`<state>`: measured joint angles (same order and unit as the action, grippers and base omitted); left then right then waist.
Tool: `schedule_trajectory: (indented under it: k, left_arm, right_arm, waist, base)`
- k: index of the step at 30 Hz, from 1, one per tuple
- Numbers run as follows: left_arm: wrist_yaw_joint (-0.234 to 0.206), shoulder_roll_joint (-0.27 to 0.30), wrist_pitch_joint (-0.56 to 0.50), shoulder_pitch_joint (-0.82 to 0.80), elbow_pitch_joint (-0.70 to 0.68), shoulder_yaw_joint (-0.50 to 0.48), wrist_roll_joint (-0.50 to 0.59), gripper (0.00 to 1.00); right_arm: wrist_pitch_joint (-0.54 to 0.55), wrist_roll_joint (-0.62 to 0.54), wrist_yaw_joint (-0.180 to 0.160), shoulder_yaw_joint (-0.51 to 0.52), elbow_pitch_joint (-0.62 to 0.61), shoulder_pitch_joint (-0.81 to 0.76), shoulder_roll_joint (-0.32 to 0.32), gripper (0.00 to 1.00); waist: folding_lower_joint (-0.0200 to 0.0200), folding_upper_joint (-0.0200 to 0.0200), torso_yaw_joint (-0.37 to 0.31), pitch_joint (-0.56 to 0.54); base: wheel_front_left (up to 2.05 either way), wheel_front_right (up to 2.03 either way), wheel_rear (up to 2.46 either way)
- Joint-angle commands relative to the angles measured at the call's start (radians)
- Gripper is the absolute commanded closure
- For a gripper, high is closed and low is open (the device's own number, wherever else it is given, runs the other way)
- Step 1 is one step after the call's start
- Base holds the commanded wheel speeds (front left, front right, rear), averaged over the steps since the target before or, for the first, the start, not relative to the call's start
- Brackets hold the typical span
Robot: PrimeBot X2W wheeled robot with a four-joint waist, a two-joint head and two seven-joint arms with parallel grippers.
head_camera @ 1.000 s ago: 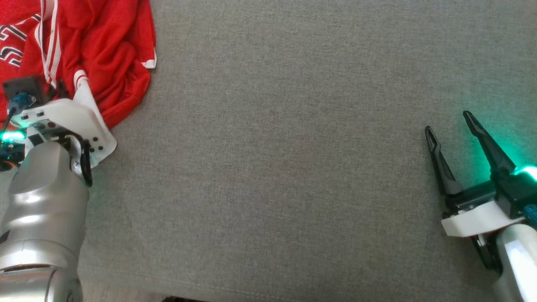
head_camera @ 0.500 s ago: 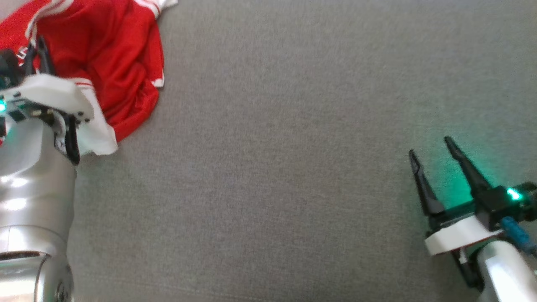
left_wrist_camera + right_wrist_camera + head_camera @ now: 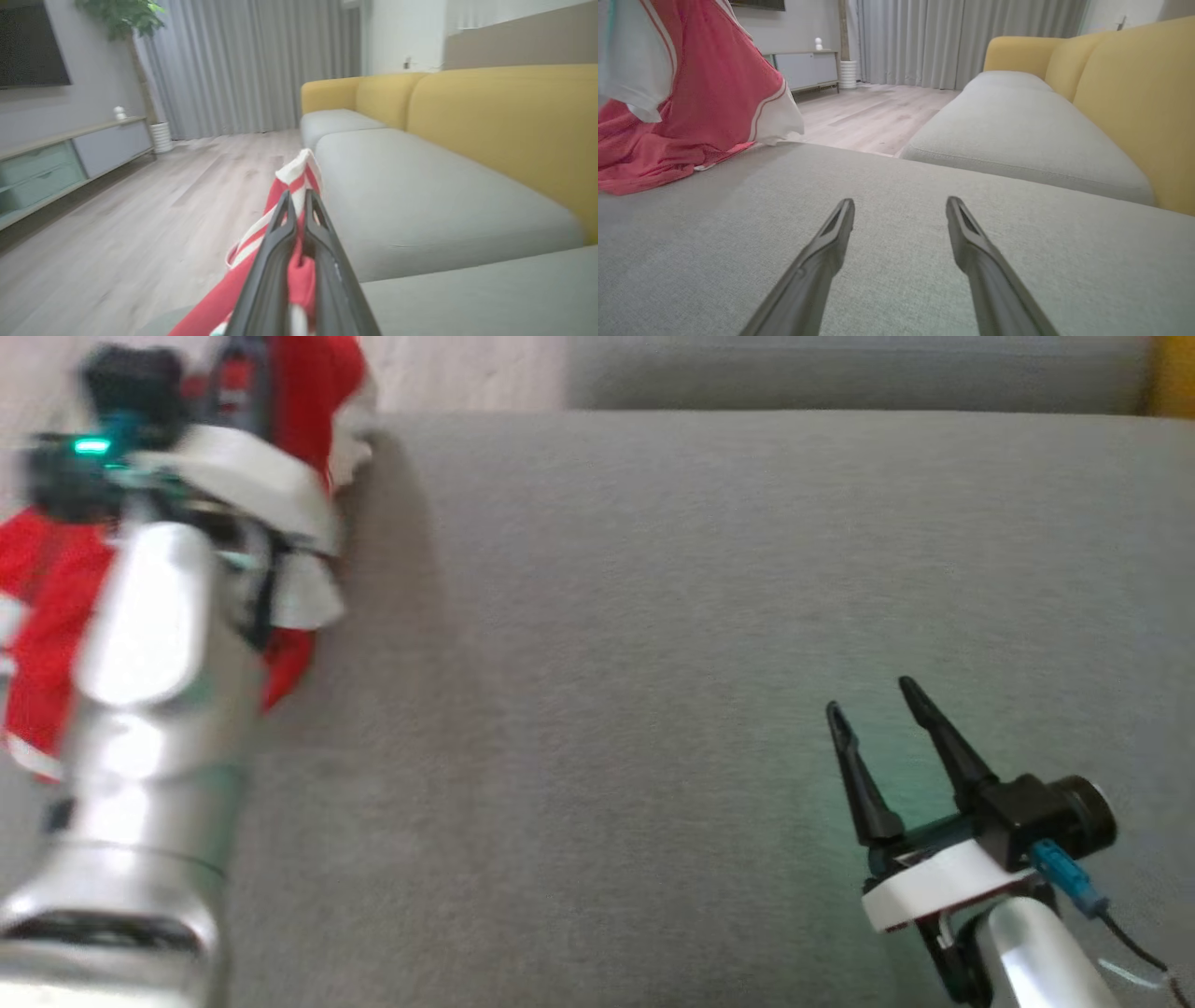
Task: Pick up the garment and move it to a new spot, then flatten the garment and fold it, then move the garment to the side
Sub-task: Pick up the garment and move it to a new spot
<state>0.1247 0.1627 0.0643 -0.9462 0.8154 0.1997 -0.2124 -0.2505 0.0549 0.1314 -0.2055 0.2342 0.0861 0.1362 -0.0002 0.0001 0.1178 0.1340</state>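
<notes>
- Grey sofa cushion (image 3: 653, 616) stretches out ahead, with the yellow backrest (image 3: 504, 130) beyond it.
- My left gripper (image 3: 297, 198) is clamped tight on the red garment (image 3: 296, 179), striped trim poking past the tips.
- Big change: a second ago that cloth lay crumpled on the cushion. Now it's lifted and hanging from my grip, lower folds trailing at the cushion's left edge.
- My right gripper (image 3: 873, 695) is spread wide and empty, well apart from the cloth.
- Pickup looks done and the carry is on. Flattening and folding are yet to come.
</notes>
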Motion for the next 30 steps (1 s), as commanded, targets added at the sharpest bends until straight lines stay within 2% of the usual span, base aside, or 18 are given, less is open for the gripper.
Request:
schedule_trajectory:
  k: [1, 8, 12, 15, 18, 22, 30]
  left_arm:
    - [0.005, 0.012, -0.041, 0.015, -0.113, 0.028, -0.033, 1.00]
    - [0.006, -0.003, -0.271, 0.180, -0.559, 0.172, -0.158, 1.00]
    - [-0.003, -0.045, -0.368, 0.257, -0.691, 0.245, -0.184, 1.00]
    - [-0.017, -0.080, -0.397, 0.288, -0.704, 0.308, -0.194, 1.00]
    - [-0.036, -0.101, -0.382, 0.276, -0.672, 0.388, -0.167, 1.00]
    - [-0.063, -0.111, -0.353, 0.258, -0.613, 0.456, -0.192, 1.00]
    - [-0.193, -0.112, -0.185, 0.151, -0.504, 0.655, -0.382, 1.00]
  right_arm:
    - [-0.011, 0.011, -0.001, -0.025, -0.035, 0.006, -0.008, 0.00]
    - [-0.011, 0.019, -0.001, -0.043, -0.060, 0.031, -0.043, 0.00]
    - [-0.011, 0.025, -0.001, -0.063, -0.078, 0.051, -0.059, 0.00]
    - [-0.011, 0.036, -0.001, -0.075, -0.095, 0.068, -0.071, 0.00]
    - [-0.011, 0.047, -0.001, -0.074, -0.107, 0.077, -0.079, 0.00]
    - [-0.011, 0.052, -0.001, -0.076, -0.106, 0.080, -0.083, 0.00]
    - [-0.011, 0.072, -0.001, -0.070, -0.095, 0.081, -0.086, 0.00]
  waist:
    - [0.0002, -0.0001, -0.073, -0.046]
    - [0.0002, -0.0001, -0.212, -0.041]
    - [0.0002, -0.0001, -0.299, -0.014]
    - [0.0002, -0.0001, -0.367, 0.013]
    - [0.0002, -0.0001, -0.415, 0.038]
    - [0.0002, -0.0001, -0.453, 0.057]
    - [0.0002, -0.0001, -0.499, 0.076]
  base:
    - [0.00, 0.00, 0.00]
    - [0.00, 0.00, 0.00]
    - [0.00, 0.00, 0.00]
    - [0.00, 0.00, 0.00]
    - [0.00, 0.00, 0.00]
    - [0.00, 0.00, 0.00]
    - [0.00, 0.00, 0.00]
